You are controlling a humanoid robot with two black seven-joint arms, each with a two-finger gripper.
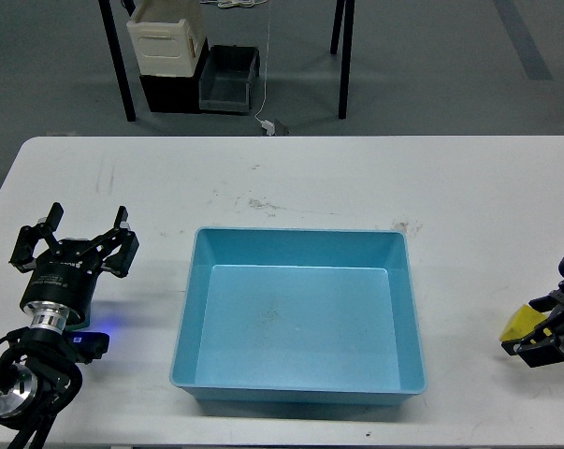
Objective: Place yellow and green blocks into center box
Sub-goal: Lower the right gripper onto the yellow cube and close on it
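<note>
The yellow block (519,324) lies on the white table (356,187) near the right edge, partly covered by my right gripper (542,329). That gripper reaches in from the right with its dark fingers spread, one above and one below the block. The blue center box (298,233) sits mid-table and holds nothing. My left gripper (75,230) is open and empty, over the table left of the box. A green block is partly in view, mostly hidden under my left arm.
A blue light glows on the table under my left arm (93,334). Beyond the far edge, on the floor, stand black table legs (119,65), a cream container (166,39) and a grey bin (227,79).
</note>
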